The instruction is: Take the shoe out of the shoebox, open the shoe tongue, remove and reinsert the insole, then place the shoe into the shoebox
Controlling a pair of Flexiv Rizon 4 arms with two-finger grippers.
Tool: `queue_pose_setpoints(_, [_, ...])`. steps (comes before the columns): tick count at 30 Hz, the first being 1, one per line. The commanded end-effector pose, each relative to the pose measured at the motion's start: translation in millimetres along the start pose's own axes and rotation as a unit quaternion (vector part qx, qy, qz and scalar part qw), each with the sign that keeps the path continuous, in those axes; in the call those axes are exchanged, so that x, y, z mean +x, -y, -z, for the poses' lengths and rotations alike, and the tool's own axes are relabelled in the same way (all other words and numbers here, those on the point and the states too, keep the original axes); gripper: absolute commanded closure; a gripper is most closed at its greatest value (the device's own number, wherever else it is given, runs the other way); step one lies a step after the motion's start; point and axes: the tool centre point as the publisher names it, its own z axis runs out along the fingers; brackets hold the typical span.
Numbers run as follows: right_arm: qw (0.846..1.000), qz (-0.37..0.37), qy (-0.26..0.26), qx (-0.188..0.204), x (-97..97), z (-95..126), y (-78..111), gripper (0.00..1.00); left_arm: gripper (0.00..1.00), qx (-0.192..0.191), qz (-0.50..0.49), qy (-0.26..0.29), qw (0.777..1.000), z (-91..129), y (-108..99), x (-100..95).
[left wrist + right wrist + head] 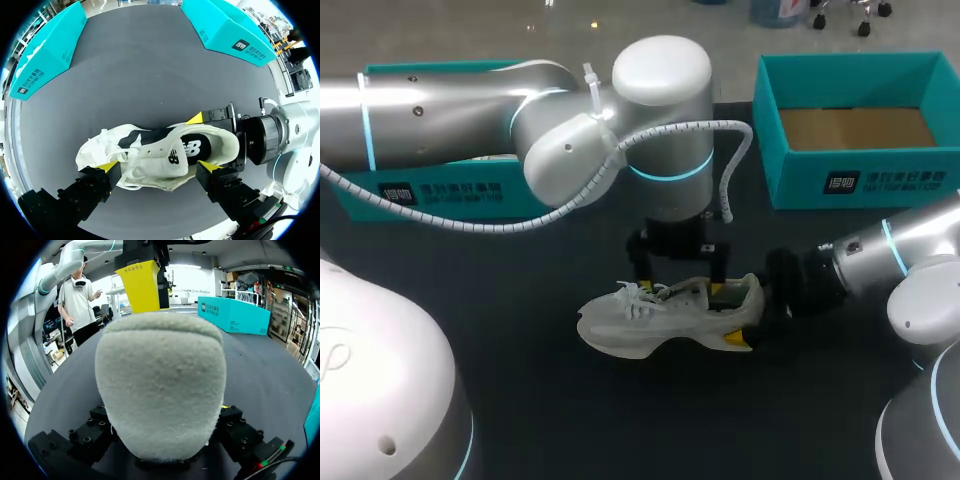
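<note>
Left gripper [159, 166]: fingers spread wide, yellow tips straddling the top of the shoe [650, 325] along its length. One tip sits by the tongue [162, 159] and laces [638, 295], the other by the rear collar. Contact at either tip cannot be confirmed, so I log no grip. Its arm enters from the left and reaches to mid-table, crossing in front of a second teal box [430, 195] that lies at the far left rear and is partly hidden by the arm.

Shoe: white, on its sole on the dark table [540, 300], near the middle. Toe points left, heel [160, 385] points right. It sits outside both boxes. In the left wrist view the tongue lies over the opening and the dark insole [192, 147] shows inside, behind the tongue, towards the heel.

Right gripper [732, 318]: clamped on the heel, coming in level from the right. One yellow tip is against the far side of the heel and one against the near side, low by the sole. In the right wrist view the fuzzy heel back fills the space between its fingers, and one yellow finger of the left gripper stands just beyond the collar.

Shoebox [860, 180]: teal, open, at the right rear of the table, well apart from the shoe. Its brown cardboard floor is visible.
</note>
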Motion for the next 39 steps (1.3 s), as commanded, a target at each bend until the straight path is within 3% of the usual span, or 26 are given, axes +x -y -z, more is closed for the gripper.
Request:
queue_pose_setpoints(1, [1.0,0.0,0.0,0.001,0.0,-6,2.0,1.0,0.0,0.003,0.001,-0.001,1.0,2,-1,-3.6])
queue_pose_setpoints(13, [1.0,0.0,0.0,0.001,0.0,-6,2.0,1.0,0.0,0.009,0.02,0.015,1.0,1,-1,-1.6])
queue_pose_setpoints(33, [1.0,0.0,0.0,0.001,0.0,-6,2.0,1.0,0.0,-0.01,0.024,0.032,0.999,-28,5,6.6])
queue_pose_setpoints(39, [1.0,0.0,0.0,0.001,0.0,-6,2.0,1.0,0.0,-0.017,0.035,0.042,0.998,-30,-3,-5.0])
